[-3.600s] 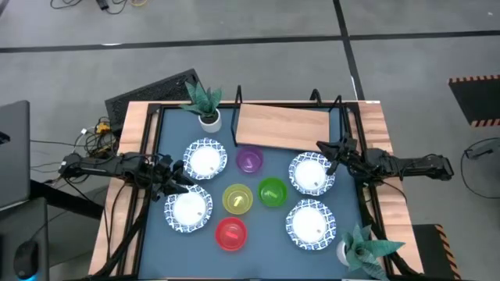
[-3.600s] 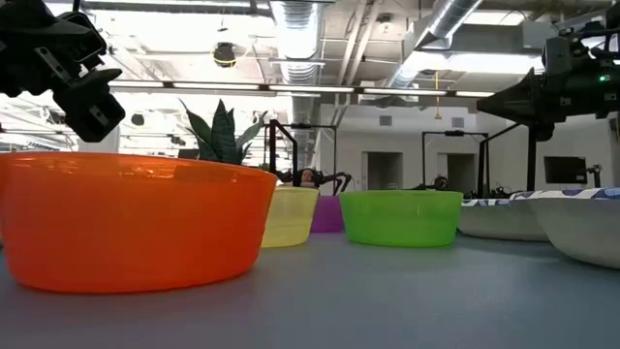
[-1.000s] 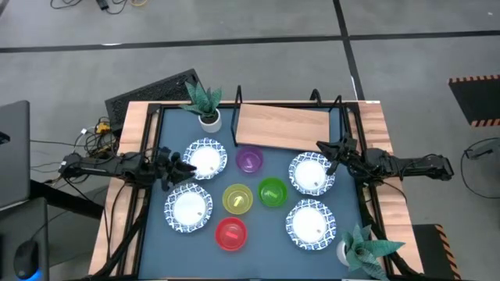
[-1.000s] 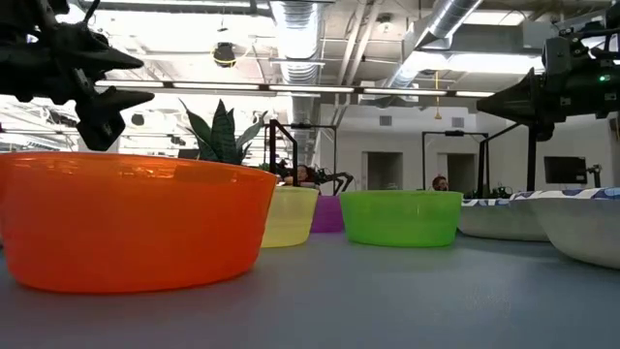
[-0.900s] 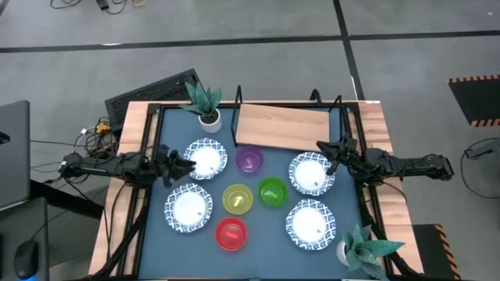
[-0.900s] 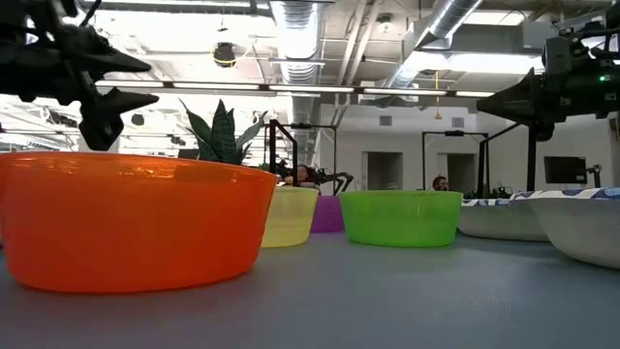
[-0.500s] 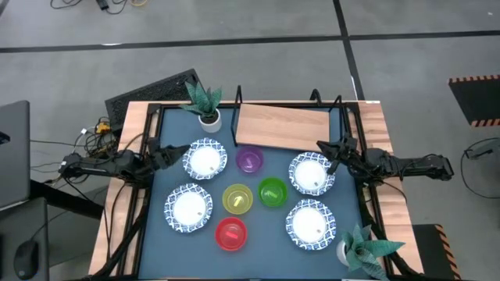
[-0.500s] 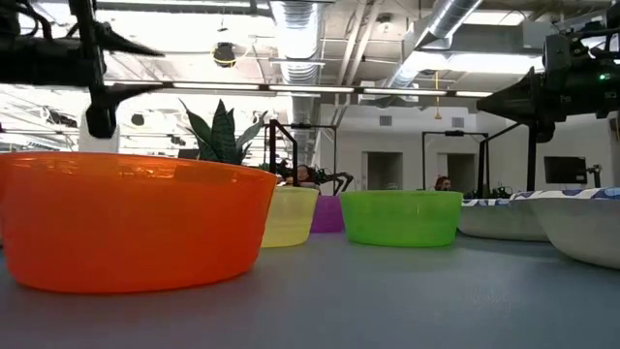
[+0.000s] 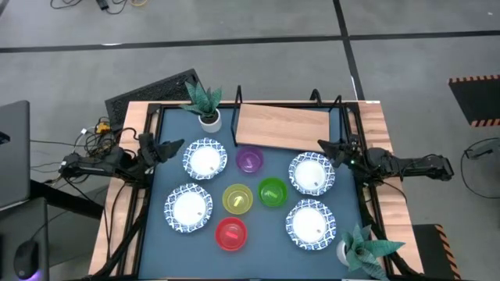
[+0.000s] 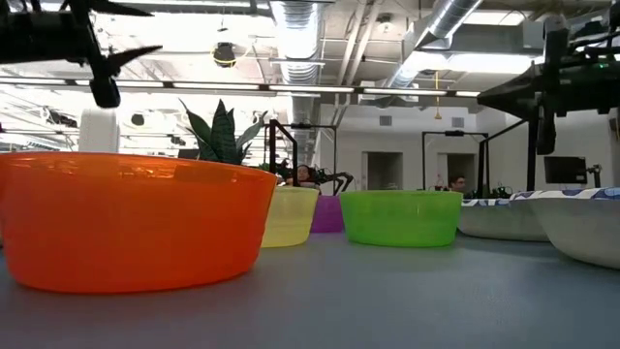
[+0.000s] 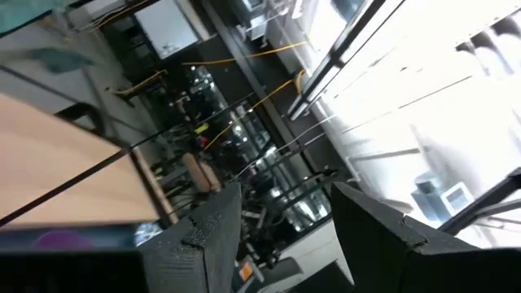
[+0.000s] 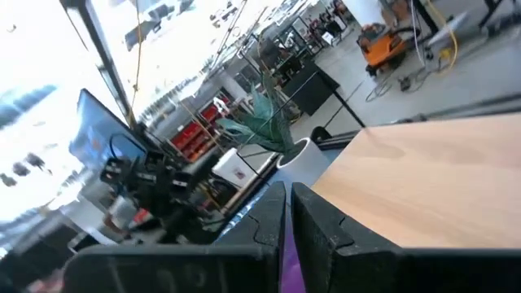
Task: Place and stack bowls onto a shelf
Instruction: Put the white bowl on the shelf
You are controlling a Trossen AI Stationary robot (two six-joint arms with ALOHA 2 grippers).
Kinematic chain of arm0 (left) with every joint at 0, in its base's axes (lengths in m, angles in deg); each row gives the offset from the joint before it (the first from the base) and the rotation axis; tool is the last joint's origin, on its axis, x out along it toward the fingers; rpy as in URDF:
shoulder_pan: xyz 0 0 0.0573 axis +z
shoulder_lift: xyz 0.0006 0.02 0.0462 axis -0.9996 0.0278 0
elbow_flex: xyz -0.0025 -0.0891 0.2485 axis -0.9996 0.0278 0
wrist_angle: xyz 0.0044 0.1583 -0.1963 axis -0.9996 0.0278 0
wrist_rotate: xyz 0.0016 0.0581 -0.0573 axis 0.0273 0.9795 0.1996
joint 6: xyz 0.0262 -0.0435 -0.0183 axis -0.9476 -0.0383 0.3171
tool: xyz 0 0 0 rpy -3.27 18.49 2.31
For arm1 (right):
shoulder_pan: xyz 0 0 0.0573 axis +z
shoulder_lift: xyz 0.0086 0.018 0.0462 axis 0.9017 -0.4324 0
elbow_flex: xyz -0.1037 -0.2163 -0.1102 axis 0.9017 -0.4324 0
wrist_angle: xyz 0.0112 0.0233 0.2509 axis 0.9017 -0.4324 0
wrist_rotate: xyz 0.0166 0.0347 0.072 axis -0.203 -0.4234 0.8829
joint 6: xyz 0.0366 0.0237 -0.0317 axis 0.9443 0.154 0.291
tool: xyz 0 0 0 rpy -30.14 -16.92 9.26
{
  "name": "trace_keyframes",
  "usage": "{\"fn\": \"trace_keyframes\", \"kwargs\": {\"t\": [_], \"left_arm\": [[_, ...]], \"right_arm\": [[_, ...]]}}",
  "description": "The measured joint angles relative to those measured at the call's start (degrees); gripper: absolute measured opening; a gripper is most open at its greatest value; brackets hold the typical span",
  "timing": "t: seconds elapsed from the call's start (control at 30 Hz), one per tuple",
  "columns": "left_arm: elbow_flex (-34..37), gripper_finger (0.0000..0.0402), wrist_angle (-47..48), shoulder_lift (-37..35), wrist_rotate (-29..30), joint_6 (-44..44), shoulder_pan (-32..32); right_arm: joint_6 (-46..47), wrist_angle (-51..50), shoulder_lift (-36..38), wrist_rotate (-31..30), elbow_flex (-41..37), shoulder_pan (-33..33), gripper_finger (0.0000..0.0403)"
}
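Observation:
Four white bowls with blue patterned rims sit on the blue tabletop: far left [image 9: 205, 158], near left [image 9: 188, 208], far right [image 9: 312, 173], near right [image 9: 310, 225]. Between them stand the purple [image 9: 249, 161], green [image 9: 272, 191], yellow [image 9: 237, 198] and red [image 9: 230, 233] bowls. The wooden shelf [image 9: 285, 125] stands at the far edge. My left gripper [image 9: 173, 147] hovers open, just left of the far left bowl. My right gripper [image 9: 322, 146] hovers shut over the far right bowl's far rim. Neither touches anything.
A potted spiky plant [image 9: 205, 101] stands at the far left beside the shelf, another [image 9: 363, 248] at the near right corner. Black frame rails run along the table's sides. In the low view the red bowl [image 10: 136, 218] fills the near left.
My left gripper has moved from between the two left white bowls toward the table's far left, risen, and turned about its axis; it stays open. My right gripper has turned about its wrist axis and risen slightly. No bowl has moved.

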Motion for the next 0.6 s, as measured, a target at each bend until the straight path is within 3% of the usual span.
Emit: {"fn": "trace_keyframes", "kwargs": {"t": [0.2, 0.33, 0.6], "left_arm": [[-3.4, 0.0174, -0.1, 0.4, -1.0, -3.8, 0.0], [-6.3, 0.0174, -0.2, 2.2, -0.8, -6.6, 0.0], [-12.8, 0.0174, 0.0, 11.7, -0.5, -10.8, 0.0]], "right_arm": [[-3.4, 8.4, 0.0, 0.9, 0.4, -0.3, 0.0051], [-8.9, 9.2, 0.0, 1.7, 4.7, -0.3, 0.0051], [-19.7, -5.4, -4.4, 1.5, 19.2, -0.3, 0.0069]]}}
